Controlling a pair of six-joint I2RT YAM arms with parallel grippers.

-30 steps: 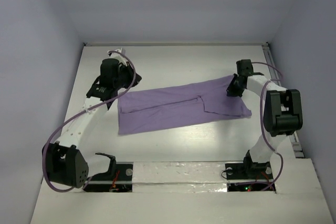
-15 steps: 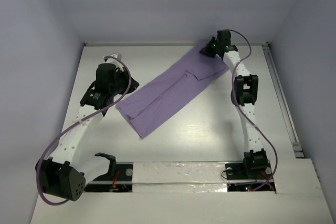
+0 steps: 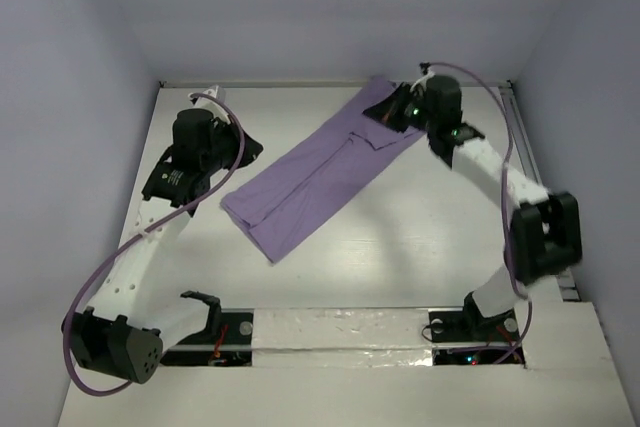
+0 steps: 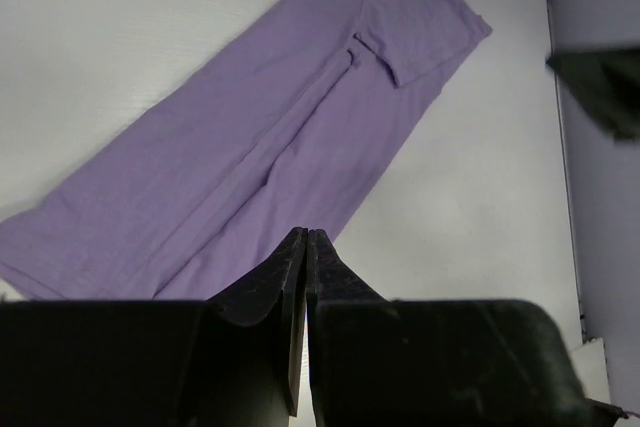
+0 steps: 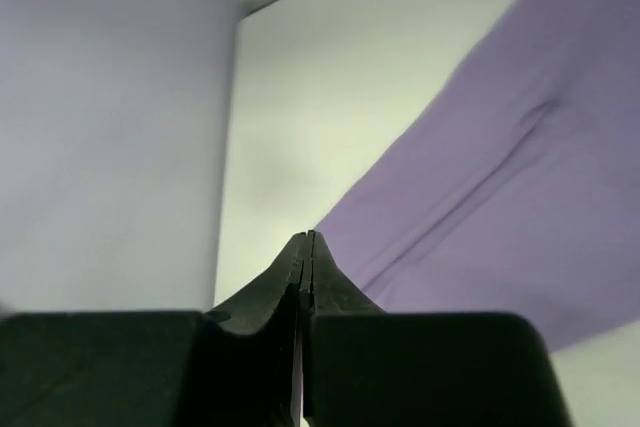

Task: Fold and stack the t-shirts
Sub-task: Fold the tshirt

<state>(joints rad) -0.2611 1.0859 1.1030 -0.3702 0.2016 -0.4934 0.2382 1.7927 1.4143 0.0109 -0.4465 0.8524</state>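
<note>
The t-shirt is a lavender cloth folded into a long strip. It lies flat and diagonal on the white table, running from near left to far right. In the left wrist view the t-shirt stretches ahead of my left gripper, whose jaws are pressed together with nothing between them. Seen from above, the left gripper hovers beside the strip's left edge. My right gripper is over the strip's far end. In its own view, the right gripper is shut, and the t-shirt lies beyond its tips.
Grey walls close in the table on the left, back and right. A metal rail runs along the right edge. Part of the right arm shows dark at the right of the left wrist view.
The right gripper swung the shirt's right end to the far back, turning the strip from level to diagonal. Since then the right arm's elbow has moved right, and the left arm has shifted slightly back.
</note>
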